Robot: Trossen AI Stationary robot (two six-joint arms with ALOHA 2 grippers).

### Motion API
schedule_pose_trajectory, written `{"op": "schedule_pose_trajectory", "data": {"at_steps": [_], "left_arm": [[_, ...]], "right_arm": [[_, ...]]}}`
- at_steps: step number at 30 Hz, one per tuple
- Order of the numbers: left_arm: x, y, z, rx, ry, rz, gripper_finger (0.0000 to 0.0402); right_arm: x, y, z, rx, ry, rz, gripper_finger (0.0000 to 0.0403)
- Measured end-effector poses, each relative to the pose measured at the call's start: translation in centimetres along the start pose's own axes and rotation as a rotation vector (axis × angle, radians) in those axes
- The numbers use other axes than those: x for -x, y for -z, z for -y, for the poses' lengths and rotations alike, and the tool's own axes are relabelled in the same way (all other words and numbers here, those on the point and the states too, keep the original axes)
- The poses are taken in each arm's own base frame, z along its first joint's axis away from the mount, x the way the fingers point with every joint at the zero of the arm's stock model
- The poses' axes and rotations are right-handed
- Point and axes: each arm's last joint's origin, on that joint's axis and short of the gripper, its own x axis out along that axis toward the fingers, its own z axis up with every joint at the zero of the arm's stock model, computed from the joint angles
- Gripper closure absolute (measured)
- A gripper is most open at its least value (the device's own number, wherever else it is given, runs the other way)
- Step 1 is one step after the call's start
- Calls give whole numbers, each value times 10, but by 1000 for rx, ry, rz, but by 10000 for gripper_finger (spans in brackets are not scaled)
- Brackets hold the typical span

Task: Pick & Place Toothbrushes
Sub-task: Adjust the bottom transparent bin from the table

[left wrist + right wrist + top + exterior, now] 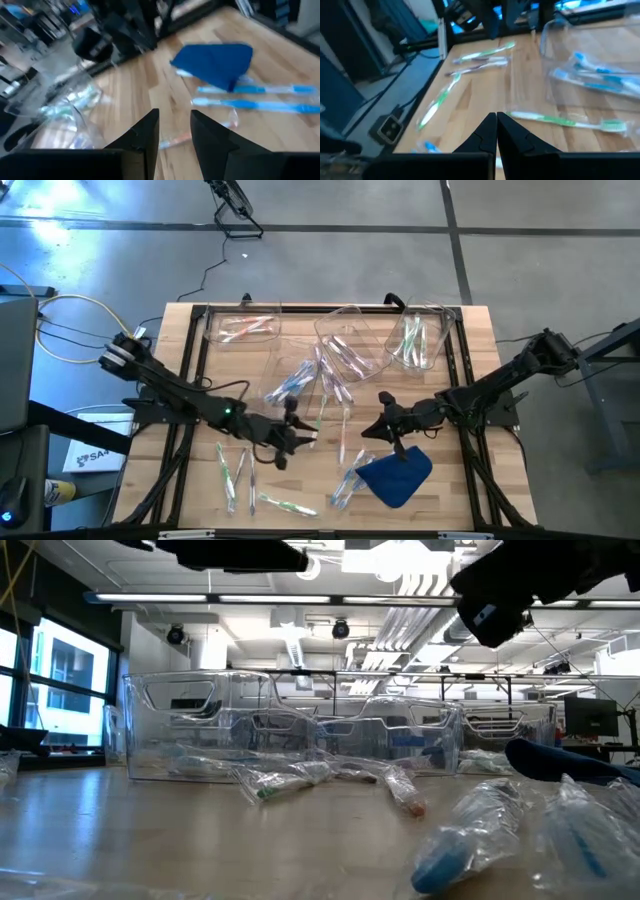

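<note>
Seen from above, wrapped toothbrushes (300,385) lie scattered across the wooden table (480,370), some inside three clear bins (350,340) at the far edge. The left gripper (292,435) hovers mid-table; its wrist view shows the fingers apart, possibly around a wrapper. The right gripper (385,415), fingers pressed together and empty, hangs beside a blue cloth (398,475). Wrapped toothbrushes lie between the grippers.

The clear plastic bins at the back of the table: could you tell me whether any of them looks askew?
Yes. The middle clear plastic bin sits turned at an angle, while the left bin lies square to the table edge. Many slim wrapped toothbrushes lie scattered loose on the wooden table.
</note>
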Motion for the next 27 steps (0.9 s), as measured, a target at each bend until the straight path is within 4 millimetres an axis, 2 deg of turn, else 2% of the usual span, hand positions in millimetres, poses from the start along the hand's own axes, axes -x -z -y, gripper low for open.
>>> {"op": "schedule_pose_trajectory", "data": {"at_steps": [4, 9, 16, 23, 27], "left_arm": [[12, 14, -1, 4, -1, 9, 295], [27, 15, -8, -14, 16, -27, 295], [41, 12, -15, -69, 20, -40, 295], [51, 13, -20, -93, 29, -76, 295], [53, 16, -19, -21, 52, -112, 295]], "right_arm": [[0, -3, 1, -6, 27, 39, 399], [0, -5, 4, -11, 123, 80, 399], [-2, -5, 28, -95, 368, 105, 399], [-17, 2, 51, -205, 455, 116, 399], [-32, 9, 59, -208, 448, 66, 399]]}}
